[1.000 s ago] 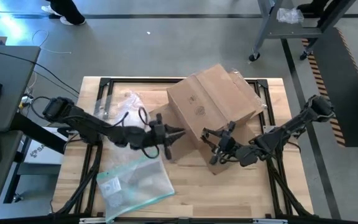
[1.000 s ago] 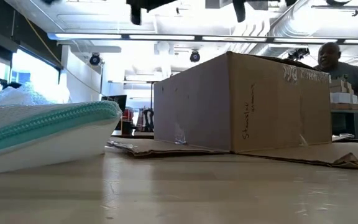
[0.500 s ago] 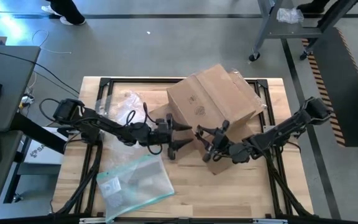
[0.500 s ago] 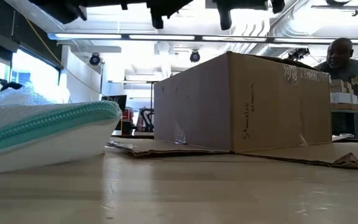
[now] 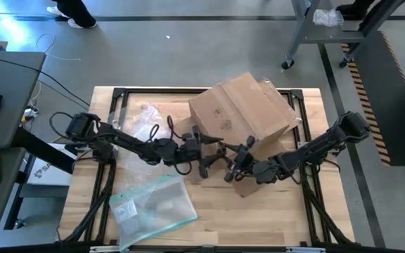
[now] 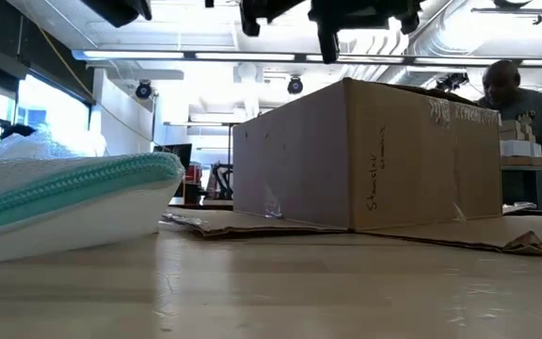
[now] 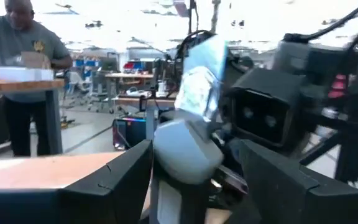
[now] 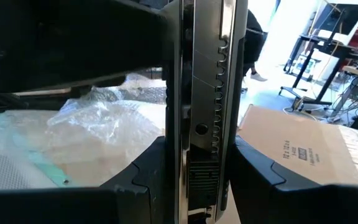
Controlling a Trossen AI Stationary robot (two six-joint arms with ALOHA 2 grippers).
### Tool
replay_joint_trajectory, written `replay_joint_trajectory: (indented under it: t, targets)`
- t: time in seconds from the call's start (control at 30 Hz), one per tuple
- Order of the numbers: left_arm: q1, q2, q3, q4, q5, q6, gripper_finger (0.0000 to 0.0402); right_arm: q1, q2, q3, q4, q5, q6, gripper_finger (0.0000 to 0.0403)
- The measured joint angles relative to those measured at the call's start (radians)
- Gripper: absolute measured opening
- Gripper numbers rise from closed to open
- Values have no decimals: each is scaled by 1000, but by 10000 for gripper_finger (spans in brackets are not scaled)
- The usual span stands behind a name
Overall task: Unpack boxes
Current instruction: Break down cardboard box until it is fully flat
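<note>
The brown cardboard box [image 5: 241, 112] stands at the table's far middle, its opened flaps [image 6: 497, 235] lying flat on the wood. Just in front of it my two grippers face each other in the air. My right gripper [image 5: 232, 163] is shut on a narrow upright object [image 8: 197, 93], dark with a silvery toothed strip. In the left wrist view the object [image 7: 188, 149] looks grey-white with a clear wrapped part on top. My left gripper [image 5: 213, 156] is open. Its fingers [image 7: 114, 183] stand on either side of the object, apart from it. My right gripper pinches the object's lower part [image 8: 194, 171] between its two fingers [image 8: 145, 180]. The fingers come in about level from the table's right. The object stands upright, rises above them and hangs clear of the table.
A clear pouch with a teal edge [image 5: 153, 207] lies at the near left. Bubble wrap [image 5: 143, 119] lies at the far left beside the box, and more clear plastic [image 5: 269, 88] lies behind it. A person [image 6: 516, 99] stands beyond the table.
My left gripper has opened and moved toward the table's right, up to the object held by my right gripper. My right gripper has come toward the left to meet it, sinking a little and staying shut on the object. The box has not moved.
</note>
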Motion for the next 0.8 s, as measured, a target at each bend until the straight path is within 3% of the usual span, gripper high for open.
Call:
replay_joint_trajectory:
  t: [0.2, 0.47, 0.53, 0.6, 0.8]
  targets:
    - [0, 13, 16, -37, -72, -13, 202, 3, 1, 0, -12, 2, 3, 116]
    - [0, -19, 17, -104, -97, -45, 72, 5, 0, 0, -46, 17, 10, 119]
    - [0, -32, 16, -148, -95, -52, 71, 5, -1, 0, -78, 8, 8, 141]
    - [-2, -53, 13, -189, -93, -46, 37, 8, -5, 0, -133, -30, -1, 179]
    - [-19, -175, -35, -204, -116, -32, 36, 38, -96, 0, -388, -64, 158, 283]
